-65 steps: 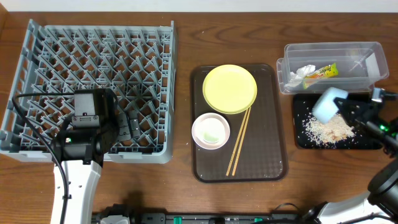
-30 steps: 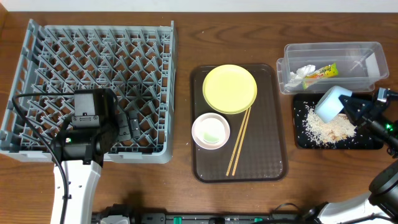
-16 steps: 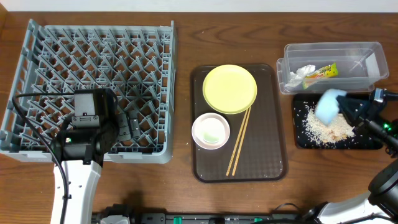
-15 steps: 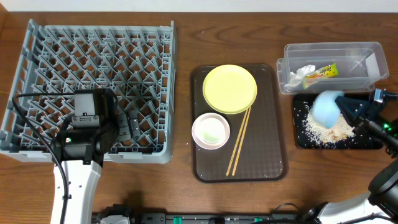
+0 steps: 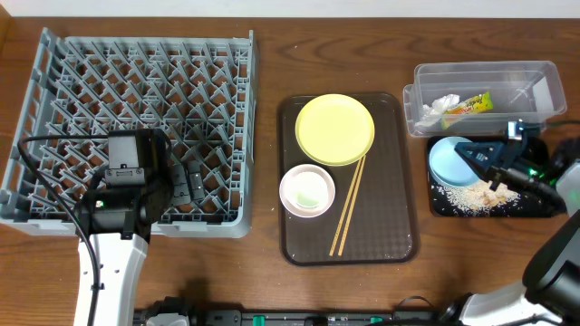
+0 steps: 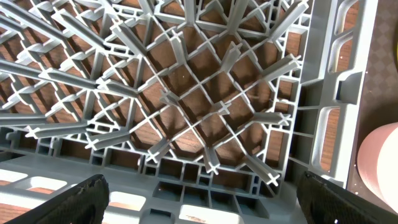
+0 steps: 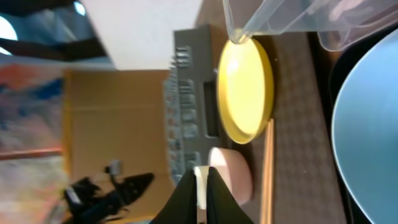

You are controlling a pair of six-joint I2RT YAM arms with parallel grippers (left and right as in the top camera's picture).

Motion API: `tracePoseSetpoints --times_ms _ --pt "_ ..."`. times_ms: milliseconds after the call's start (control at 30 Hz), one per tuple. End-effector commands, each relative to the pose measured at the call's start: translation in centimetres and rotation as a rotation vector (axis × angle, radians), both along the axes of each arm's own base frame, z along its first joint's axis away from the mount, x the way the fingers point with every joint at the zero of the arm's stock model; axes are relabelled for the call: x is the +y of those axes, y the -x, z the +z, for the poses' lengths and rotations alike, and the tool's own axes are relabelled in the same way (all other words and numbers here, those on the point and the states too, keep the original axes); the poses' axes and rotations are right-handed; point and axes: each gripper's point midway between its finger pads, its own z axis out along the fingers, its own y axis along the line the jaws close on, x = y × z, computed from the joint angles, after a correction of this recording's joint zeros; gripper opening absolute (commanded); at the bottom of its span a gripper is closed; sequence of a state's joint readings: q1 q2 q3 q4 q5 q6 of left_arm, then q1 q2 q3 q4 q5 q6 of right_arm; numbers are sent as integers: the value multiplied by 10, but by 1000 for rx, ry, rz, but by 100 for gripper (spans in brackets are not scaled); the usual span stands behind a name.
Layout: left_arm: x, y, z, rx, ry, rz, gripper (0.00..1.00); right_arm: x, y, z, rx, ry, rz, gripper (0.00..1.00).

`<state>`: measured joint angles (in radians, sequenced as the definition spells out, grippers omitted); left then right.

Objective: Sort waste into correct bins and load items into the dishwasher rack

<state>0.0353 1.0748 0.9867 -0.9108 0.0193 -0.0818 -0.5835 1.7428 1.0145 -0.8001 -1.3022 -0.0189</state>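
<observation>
My right gripper (image 5: 478,156) is nearly shut beside the light blue bowl (image 5: 448,161), which rests at the left end of the black tray (image 5: 540,207), beside the rice scraps (image 5: 480,188). In the right wrist view its fingers (image 7: 200,177) stand almost together and the bowl (image 7: 370,124) fills the right edge. Tissue (image 5: 439,107) and the wrapper (image 5: 468,105) lie in the clear tub (image 5: 530,77). The yellow plate (image 5: 334,129), pinkish-white bowl (image 5: 307,190) and chopsticks (image 5: 347,206) lie on the brown tray. My left gripper (image 6: 202,205) is open above the grey rack (image 5: 136,81). No cup shows.
The brown serving tray (image 5: 390,226) sits between the rack and the bins. The left arm's body (image 5: 127,177) covers the rack's front edge. The tub stands directly behind the black tray, near the table's right edge.
The right gripper has moved left with the blue bowl and turned it from tilted over the rice to facing up. The left arm has not moved.
</observation>
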Motion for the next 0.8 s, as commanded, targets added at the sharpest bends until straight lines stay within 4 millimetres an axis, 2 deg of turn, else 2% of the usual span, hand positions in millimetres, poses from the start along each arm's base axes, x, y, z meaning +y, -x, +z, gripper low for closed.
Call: tracePoseSetpoints --times_ms 0,67,233,333,467,567,767 --pt "0 -4 9 -24 0 6 98 -5 2 -8 13 220 14 10" --pt "0 -4 9 -24 0 6 98 -15 6 -18 58 355 4 12" --pt "0 -4 9 -24 0 6 98 -27 12 -20 92 554 -12 17" --pt "0 -4 9 -24 0 6 98 -39 18 -25 175 668 -56 18" --pt "0 -4 9 -24 0 6 98 -77 37 -40 427 838 -231 20" --pt "0 -4 9 -24 0 6 98 -96 47 -47 527 913 -312 21" --pt "0 -4 9 -24 0 6 98 -100 46 -51 542 922 -319 23"
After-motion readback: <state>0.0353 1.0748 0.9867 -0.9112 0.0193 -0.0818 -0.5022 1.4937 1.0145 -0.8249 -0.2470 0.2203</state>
